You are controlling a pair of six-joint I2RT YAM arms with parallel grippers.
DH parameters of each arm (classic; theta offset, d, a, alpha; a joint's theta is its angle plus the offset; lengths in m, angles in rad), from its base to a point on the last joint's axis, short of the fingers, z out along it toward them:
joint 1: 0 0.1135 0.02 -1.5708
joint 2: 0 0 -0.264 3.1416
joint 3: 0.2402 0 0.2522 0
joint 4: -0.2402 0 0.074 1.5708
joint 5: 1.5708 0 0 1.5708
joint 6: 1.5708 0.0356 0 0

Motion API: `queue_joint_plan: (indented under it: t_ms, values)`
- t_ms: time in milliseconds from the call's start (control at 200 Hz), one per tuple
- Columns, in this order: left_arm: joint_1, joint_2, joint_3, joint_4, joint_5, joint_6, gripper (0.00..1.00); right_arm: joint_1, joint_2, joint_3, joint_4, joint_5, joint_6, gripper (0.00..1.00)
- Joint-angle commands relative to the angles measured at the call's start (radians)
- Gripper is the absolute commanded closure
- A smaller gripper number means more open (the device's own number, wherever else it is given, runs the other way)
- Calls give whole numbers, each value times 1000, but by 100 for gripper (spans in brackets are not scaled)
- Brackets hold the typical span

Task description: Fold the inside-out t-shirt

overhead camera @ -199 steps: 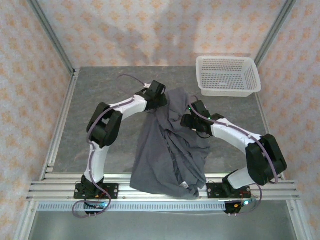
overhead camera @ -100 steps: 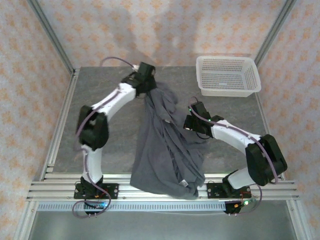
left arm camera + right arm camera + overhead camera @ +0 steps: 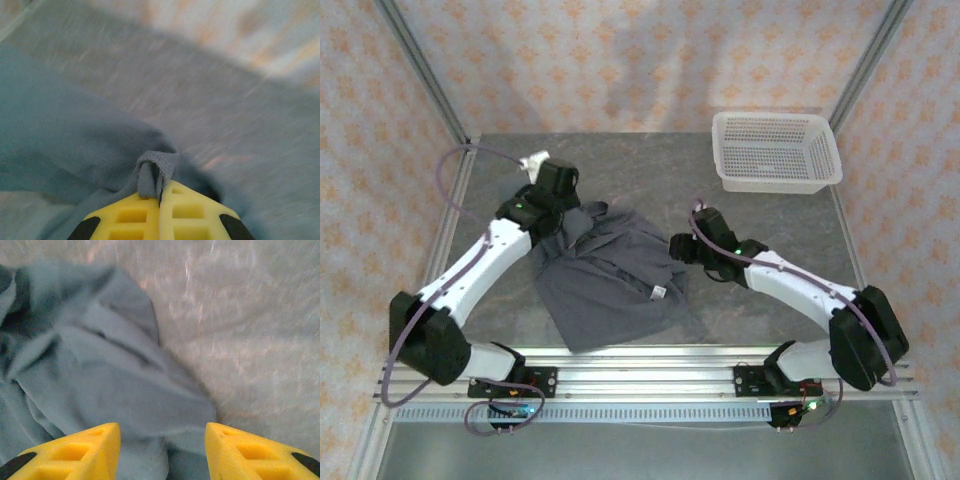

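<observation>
T-shirt point(image 3: 610, 275) is now lying crumpled on table point(image 3: 770, 230), centre-left, no longer draping over near rail point(image 3: 650, 375). L gripper point(image 3: 160, 189) is clamping a hem fold at garment's far-left corner, having dragged it leftward. R gripper point(image 3: 161, 435) is standing open over right edge. Judgement: still spreading, no fold made yet. Basket point(image 3: 775, 150) is sitting far-right, well apart; patterned walls point(image 3: 620, 60) are enclosing the bench
</observation>
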Motion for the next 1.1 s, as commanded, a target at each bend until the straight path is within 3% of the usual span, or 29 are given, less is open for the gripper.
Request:
queue_joint_plan:
  t_ms: [0, 105, 205, 390, 716, 741, 841, 886, 986, 1096]
  values:
    - [19, -20, -59, -81, -165, -42, 100, 29, 65, 13, -37, 66, -25, 51]
    - [38, -36, -135, -86, -214, -110, 100, 67, 157, 112, -62, 118, -71, 51]
    - [47, -76, -214, -21, -181, -139, 98, 104, 283, 253, -93, 140, -139, 48]
    - [48, -114, -241, -10, -154, -146, 98, 113, 523, 529, -121, 211, -229, 33]
    - [51, -133, -233, -31, -158, -121, 99, 68, 972, 1096, -330, 36, -444, 34]
    - [51, -133, -232, -31, -157, -120, 99, 62, 994, 1126, -345, 13, -451, 39]
    - [51, -130, -227, -35, -158, -121, 99, 46, 1036, 1204, -381, -25, -448, 85]
    - [52, -130, -222, -40, -157, -121, 99, 44, 1027, 1218, -393, -31, -448, 99]
    - [51, -148, -186, -75, -158, -116, 100, 44, 934, 1195, -398, -32, -444, 100]
    - [54, -214, -94, -135, -197, -88, 100, 44, 726, 1096, -351, 13, -445, 100]
